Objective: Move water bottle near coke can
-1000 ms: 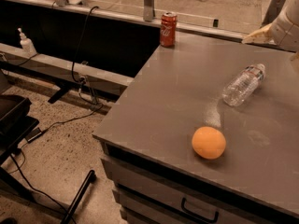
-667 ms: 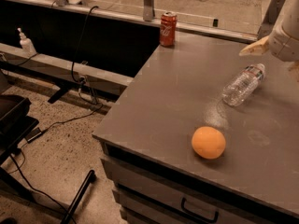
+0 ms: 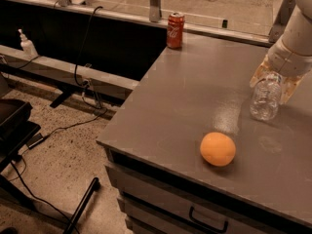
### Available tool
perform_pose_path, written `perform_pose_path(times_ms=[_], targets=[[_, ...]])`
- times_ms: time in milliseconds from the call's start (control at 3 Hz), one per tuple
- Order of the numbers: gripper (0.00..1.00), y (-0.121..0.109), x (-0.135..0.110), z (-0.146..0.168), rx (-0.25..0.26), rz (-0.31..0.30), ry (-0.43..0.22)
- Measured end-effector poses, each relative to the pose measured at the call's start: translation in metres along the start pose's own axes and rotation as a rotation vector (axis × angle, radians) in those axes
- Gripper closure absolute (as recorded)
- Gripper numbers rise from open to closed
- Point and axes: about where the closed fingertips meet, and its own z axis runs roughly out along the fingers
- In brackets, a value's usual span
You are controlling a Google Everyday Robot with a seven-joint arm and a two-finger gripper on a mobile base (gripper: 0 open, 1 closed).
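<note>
The water bottle (image 3: 265, 101) was at the bench's (image 3: 185, 96) right side, the gripper's (image 3: 272, 84) fingers (image 3: 258, 77) closing around it near its cap, and a carry across to the far-edge coke can (image 3: 175, 29) was judged due next.

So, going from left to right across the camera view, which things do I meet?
First the pump bottle → coke can → orange → water bottle. The gripper is also at the far right, over the water bottle's upper end, so it has no separate place.
</note>
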Motion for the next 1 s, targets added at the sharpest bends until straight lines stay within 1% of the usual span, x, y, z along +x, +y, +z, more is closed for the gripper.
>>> perform_pose_path(times_ms=[333,667,1000], targets=[[0.67,-0.001,-0.022,0.008,-0.008,-0.042,-0.049],[0.90,-0.004,-0.036,0.005,-0.013,-0.086,-0.024],[1.00,-0.004,-0.039,0.006,-0.015,-0.094,-0.020]])
